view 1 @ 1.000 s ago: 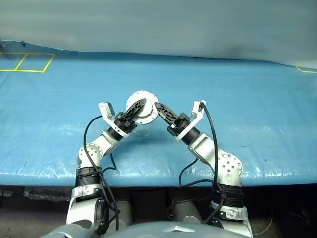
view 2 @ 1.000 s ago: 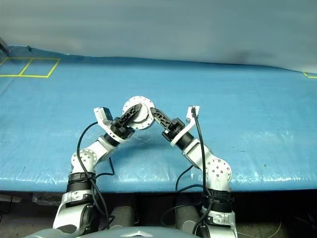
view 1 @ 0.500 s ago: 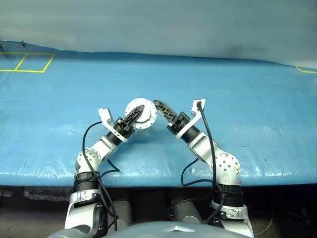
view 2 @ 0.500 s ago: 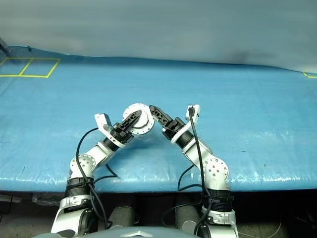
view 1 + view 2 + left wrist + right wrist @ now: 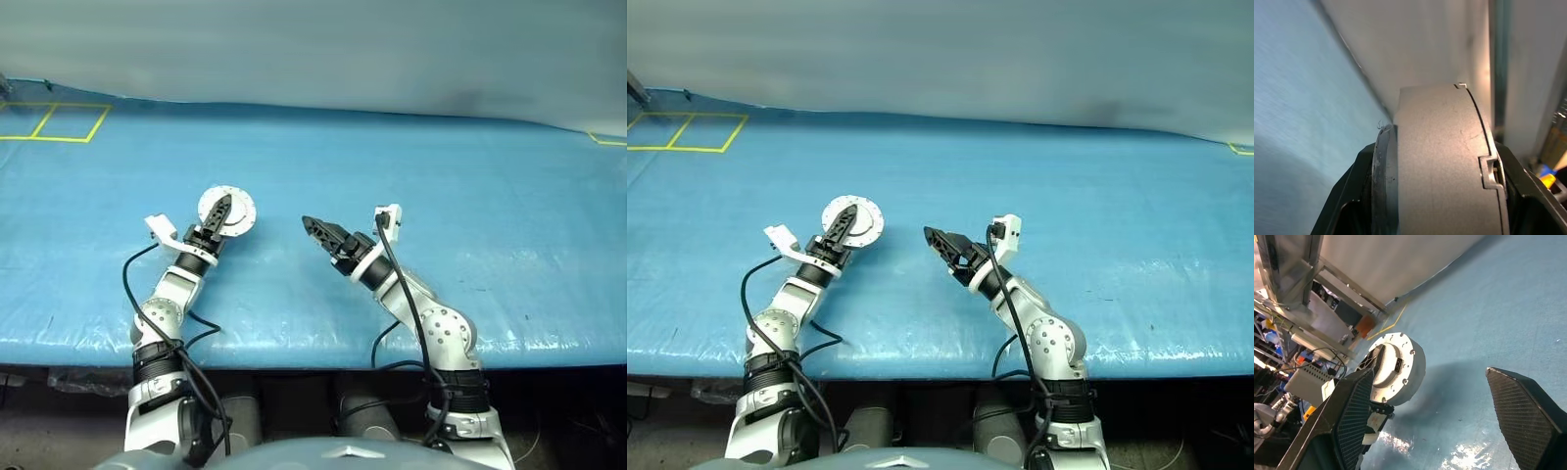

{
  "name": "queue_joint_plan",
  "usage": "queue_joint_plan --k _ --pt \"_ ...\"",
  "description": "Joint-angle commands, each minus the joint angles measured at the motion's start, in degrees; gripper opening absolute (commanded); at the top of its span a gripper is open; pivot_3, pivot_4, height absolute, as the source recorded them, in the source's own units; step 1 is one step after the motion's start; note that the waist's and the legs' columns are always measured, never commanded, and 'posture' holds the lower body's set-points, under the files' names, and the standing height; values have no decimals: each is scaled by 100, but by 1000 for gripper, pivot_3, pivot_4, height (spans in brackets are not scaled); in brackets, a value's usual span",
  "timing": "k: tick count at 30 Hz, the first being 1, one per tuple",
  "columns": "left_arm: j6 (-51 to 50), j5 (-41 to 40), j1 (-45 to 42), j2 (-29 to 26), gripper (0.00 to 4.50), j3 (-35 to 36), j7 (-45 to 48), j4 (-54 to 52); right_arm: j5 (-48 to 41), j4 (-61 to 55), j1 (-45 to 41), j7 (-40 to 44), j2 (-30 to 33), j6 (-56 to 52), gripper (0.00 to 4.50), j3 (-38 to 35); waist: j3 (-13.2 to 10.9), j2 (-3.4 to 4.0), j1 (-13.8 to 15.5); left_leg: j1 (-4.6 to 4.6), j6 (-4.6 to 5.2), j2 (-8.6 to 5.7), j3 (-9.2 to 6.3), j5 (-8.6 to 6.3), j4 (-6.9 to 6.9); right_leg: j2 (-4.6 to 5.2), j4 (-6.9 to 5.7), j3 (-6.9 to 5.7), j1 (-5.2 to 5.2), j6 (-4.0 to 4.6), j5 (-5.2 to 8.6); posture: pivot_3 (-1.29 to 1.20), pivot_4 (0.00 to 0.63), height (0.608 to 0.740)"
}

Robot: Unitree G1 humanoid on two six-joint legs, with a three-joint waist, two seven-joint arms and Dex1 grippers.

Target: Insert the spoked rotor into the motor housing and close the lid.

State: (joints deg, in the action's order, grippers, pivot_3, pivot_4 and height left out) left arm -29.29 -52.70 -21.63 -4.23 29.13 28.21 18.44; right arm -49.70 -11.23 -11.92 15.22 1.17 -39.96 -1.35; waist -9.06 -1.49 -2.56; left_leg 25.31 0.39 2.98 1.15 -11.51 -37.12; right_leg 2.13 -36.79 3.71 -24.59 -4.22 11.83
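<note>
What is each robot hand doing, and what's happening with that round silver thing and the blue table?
Left gripper: fingers clamped on the puck, held up off the table.
Right gripper: fingers spread wide, holding nothing.
Round silver-grey motor housing puck: closed, gripped across its flat faces, in the air.
Blue-covered table: bare around the arms.

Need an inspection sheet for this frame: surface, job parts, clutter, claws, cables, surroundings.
Surface: blue tarp-covered table, wrinkled and glossy, with yellow taped squares at the far left corner.
Job's things: round silver motor housing, lid closed, held above the tarp; spoked rotor not visible.
Clutter: nothing seen.
Claws: left claw shut on the housing across its faces; right claw open, holding nothing, apart from the housing.
Cables: black cables loop along both forearms, off the tarp.
Surroundings: pale grey wall behind the table; metal frame and equipment beyond it in the right wrist view.
</note>
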Motion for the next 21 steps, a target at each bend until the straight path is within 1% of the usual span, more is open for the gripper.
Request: queue_joint_plan --k 1,6,11,14,18,20,21 --pt "589 175 -570 -180 2540 187 -299 220 101 -221 15 181 -15 153 3874 81 -1 -2 31 0 0 0 0 0 -1 0 0 0 0 -2 0 0 150 740" --pt "1278 659 -1310 -501 2540 362 -764 1349 360 -178 0 265 -1 266 3874 166 -1 -5 55 4 0 0 0 0 -6 -2 3 0 1 -9 -3 0 150 740" --pt "1595 1102 -1719 -721 2540 295 -897 2250 441 -247 40 324 -25 316 3874 173 -1 -5 58 13 -2 -4 0 -1 -3 0 13 0 -1 -27 -26 0 150 740" --pt "1598 1272 -1790 -786 2540 270 -981 2516 483 -279 71 324 -22 350 3874 183 0 -7 58 15 -3 -3 0 -2 0 0 17 -1 -3 -25 -29 0 150 740" --pt "1566 1310 -1749 -810 2540 311 -1006 2558 518 -288 70 327 -28 358 3874 176 0 -7 47 9 -3 -2 -1 -1 -3 0 10 -1 -1 -25 -30 0 150 740" --pt "1488 1339 -1593 -810 3218 262 -1018 2387 525 -295 74 332 -38 352 3910 179 0 -7 45 7 -4 -1 0 -1 -5 0 7 -1 0 -24 -29 0 150 740" --pt "1504 1360 -1521 -809 3482 262 -1073 2304 527 -294 74 333 -44 348 3910 180 0 -6 42 5 -4 -1 0 -1 -4 0 7 -1 1 -24 -29 0 150 740"
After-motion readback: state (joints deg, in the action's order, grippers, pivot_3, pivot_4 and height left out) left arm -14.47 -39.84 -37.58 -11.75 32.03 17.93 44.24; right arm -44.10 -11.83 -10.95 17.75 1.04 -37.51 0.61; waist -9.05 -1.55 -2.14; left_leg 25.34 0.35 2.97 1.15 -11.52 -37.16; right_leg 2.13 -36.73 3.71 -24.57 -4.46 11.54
